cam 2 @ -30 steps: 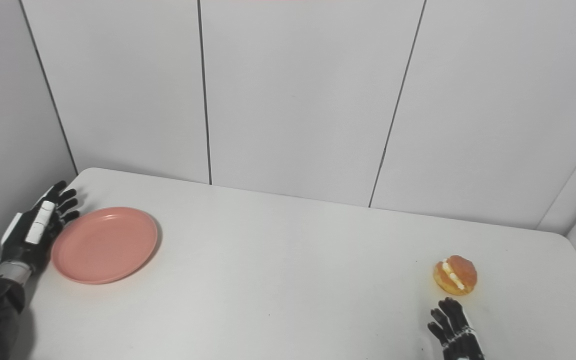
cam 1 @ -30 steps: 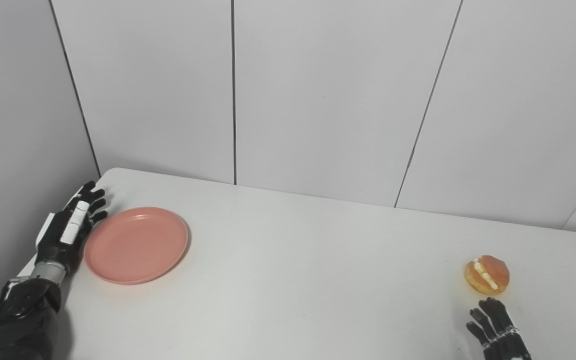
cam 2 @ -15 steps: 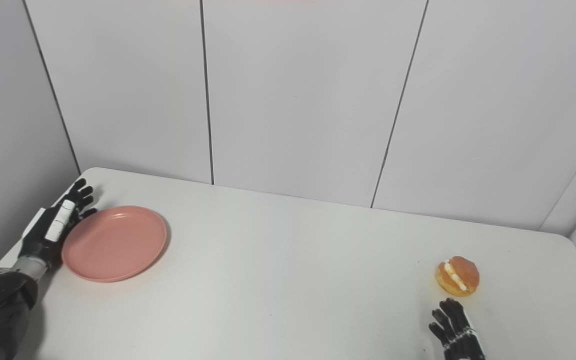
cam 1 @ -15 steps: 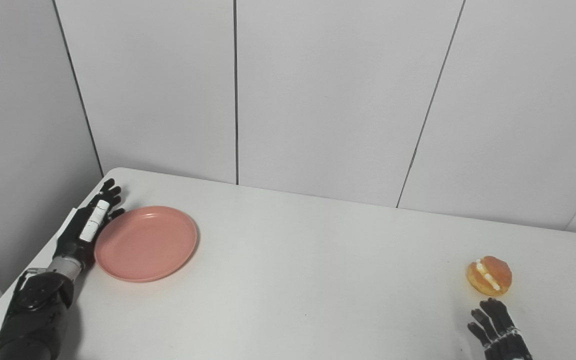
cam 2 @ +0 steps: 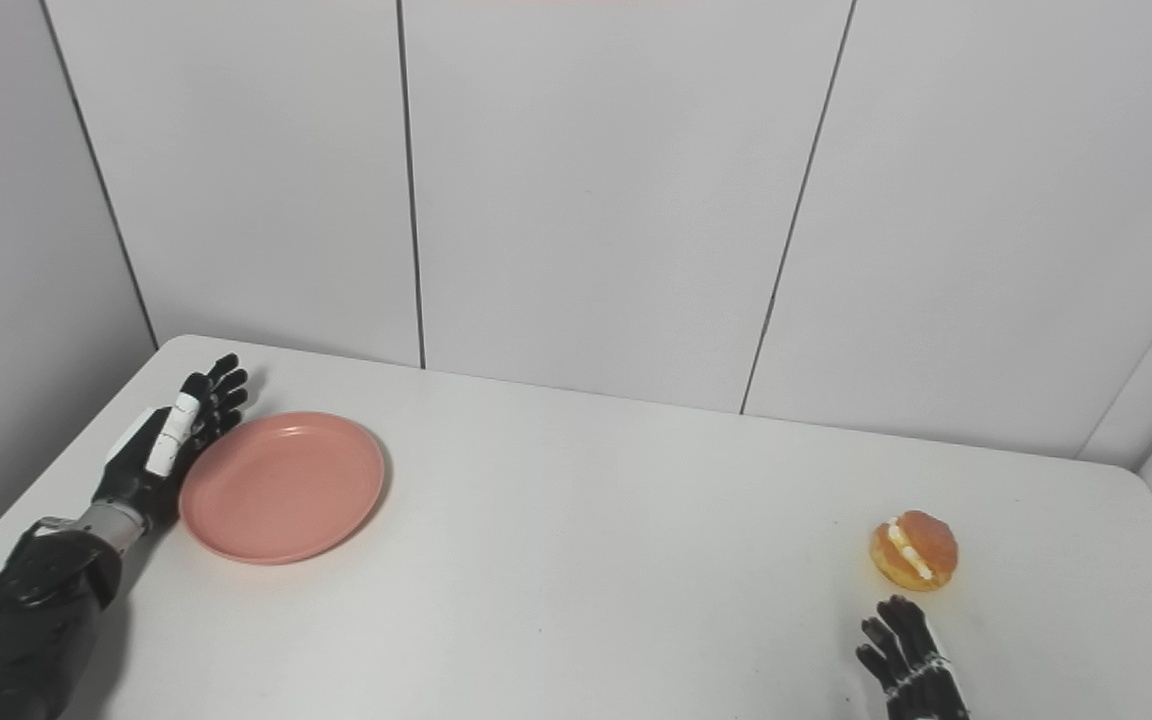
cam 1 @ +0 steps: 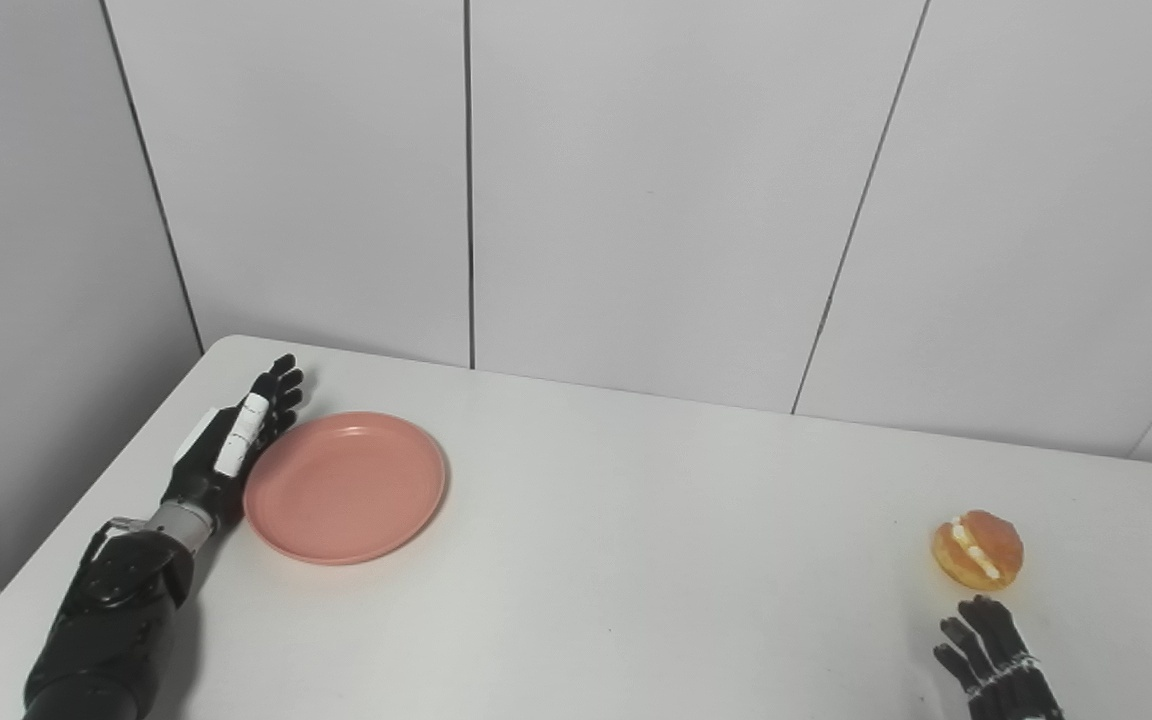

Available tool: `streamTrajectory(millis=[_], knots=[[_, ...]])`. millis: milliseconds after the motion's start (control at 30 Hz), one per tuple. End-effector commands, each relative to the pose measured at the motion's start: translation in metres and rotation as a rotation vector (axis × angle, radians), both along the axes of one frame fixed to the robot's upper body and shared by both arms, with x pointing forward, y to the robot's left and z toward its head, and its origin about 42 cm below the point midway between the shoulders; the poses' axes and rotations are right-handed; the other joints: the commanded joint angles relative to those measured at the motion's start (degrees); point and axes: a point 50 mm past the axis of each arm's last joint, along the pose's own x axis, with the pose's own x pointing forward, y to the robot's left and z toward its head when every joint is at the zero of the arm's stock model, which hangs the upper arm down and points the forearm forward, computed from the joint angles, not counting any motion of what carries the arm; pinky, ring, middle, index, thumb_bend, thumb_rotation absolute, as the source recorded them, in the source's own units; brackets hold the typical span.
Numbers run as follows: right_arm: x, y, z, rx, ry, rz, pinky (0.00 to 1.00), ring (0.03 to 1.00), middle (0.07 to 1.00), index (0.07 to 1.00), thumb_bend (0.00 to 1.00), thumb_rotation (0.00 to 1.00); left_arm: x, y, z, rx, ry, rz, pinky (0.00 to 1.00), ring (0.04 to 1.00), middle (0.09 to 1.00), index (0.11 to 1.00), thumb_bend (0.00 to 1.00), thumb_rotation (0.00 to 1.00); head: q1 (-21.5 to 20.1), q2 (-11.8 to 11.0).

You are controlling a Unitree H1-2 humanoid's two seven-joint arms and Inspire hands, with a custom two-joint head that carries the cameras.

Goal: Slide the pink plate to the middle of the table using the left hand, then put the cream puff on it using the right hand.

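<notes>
Left eye view, nearest edge first: at five o'clock the right hand pokes up from the bottom edge, only its black fingers showing, spread apart and grasping nothing. They point toward twelve o'clock at the puff, which sits just beyond the fingertips with a thin strip of bare table between them. The puff is golden brown with a pale band of cream across its split, and it rests on the white table near the right edge, at about four o'clock from the table's middle.

At eight o'clock the left arm comes in, dark and jointed, lying low over the table. Its left hand is stretched out flat on its edge, fingers straight and slightly fanned, holding nothing; the palm side lies against the plate at the plate's nine o'clock rim. It presses the rim and is pushing the plate rightward. The plate is pink, round, shallow and bare, lying flat at about nine o'clock from the table's middle, well apart from the puff.

Farthest, at twelve o'clock, a wall of pale grey panels with dark seams rises behind the table's back edge.
</notes>
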Motion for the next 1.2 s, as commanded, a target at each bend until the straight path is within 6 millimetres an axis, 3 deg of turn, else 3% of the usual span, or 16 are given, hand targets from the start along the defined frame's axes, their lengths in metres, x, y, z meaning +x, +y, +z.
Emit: streamTrajectory(millis=[0,300,633,1167], knots=[[-0.012,-0.013,-0.033,-0.019,0.144,-0.020,0.89,0.898,0.916,0.893,0.83,0.92,0.011,-0.007,0.014,-0.003,-0.033,-0.054,1.00,1.000,1.000,1.000,1.00,0.93,0.0,0.1],[-0.013,-0.011,-0.032,-0.020,0.140,-0.016,0.88,0.892,0.910,0.892,0.82,0.91,0.017,-0.027,0.005,-0.036,0.009,-0.081,1.00,1.000,1.000,1.000,1.00,0.87,-0.6,0.4],[-0.014,-0.010,-0.031,-0.031,0.139,-0.019,0.88,0.890,0.911,0.897,0.81,0.92,0.015,-0.052,-0.003,-0.036,-0.003,-0.135,0.99,1.000,1.000,1.000,1.00,0.87,-0.8,0.4],[-0.014,-0.008,-0.031,-0.035,0.138,-0.018,0.87,0.878,0.904,0.892,0.82,0.92,0.006,-0.097,-0.002,-0.068,-0.004,-0.224,1.00,1.000,1.000,1.000,1.00,0.84,-1.5,0.9]])
